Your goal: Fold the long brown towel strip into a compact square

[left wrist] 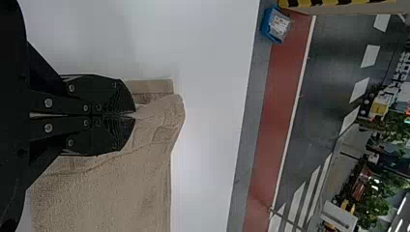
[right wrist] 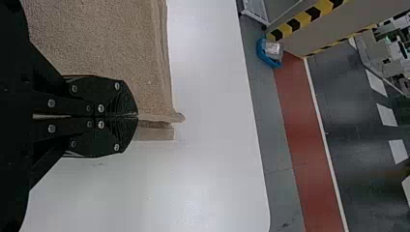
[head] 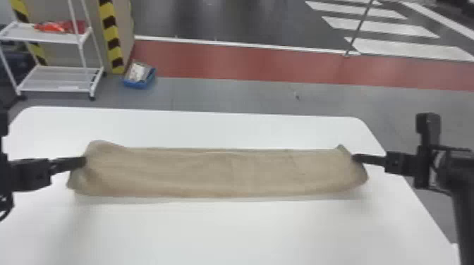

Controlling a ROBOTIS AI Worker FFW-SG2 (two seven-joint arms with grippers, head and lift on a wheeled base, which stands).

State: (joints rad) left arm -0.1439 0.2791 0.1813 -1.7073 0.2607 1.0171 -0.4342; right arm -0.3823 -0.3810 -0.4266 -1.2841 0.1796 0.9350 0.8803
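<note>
Though long, towel inside table edges.

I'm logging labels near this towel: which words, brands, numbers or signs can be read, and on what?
No readable words, numbers or signs.
Brown towel, white table: no print visible.
Packet in blue bin: too blurred to read.
Far background items: too small.

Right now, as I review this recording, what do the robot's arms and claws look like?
The left arm and right arm are black. The left claw and right claw match: flat black fingers, broad and angular, tapering at the tips, dotted with round silvery screw heads, with finely ridged patches near the ends.
</note>
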